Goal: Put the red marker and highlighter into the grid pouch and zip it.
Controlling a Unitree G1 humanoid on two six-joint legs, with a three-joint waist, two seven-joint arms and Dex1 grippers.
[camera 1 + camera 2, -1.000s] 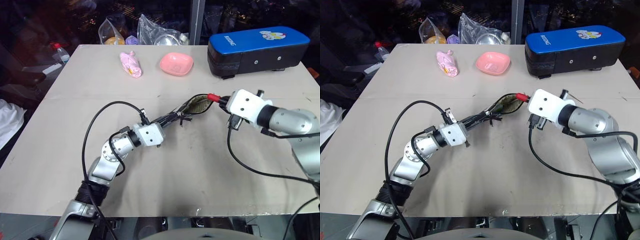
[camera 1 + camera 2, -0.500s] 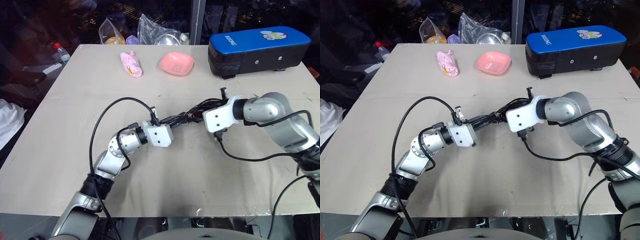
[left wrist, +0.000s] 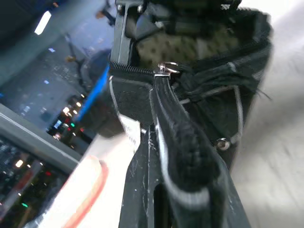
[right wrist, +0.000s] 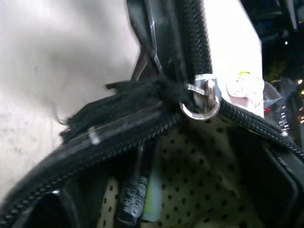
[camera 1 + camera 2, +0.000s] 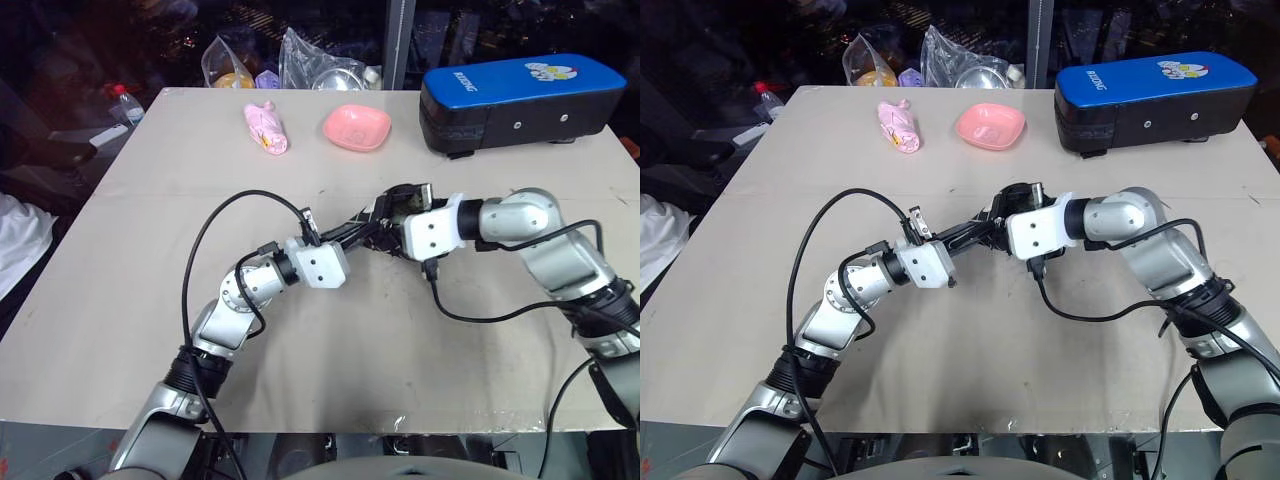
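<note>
bare table (image 5: 420,350) lies open all around the two grippers meeting mid-table at the pouch (image 5: 385,215); bowl (image 5: 356,126), pink packet (image 5: 265,128) and blue case (image 5: 520,97) crowd the far edge.

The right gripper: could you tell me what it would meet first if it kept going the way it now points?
Probably the grid pouch: the right gripper points into its open mouth, so it would likely touch the dotted khaki lining or the pens lying inside, though depth is unclear.
</note>
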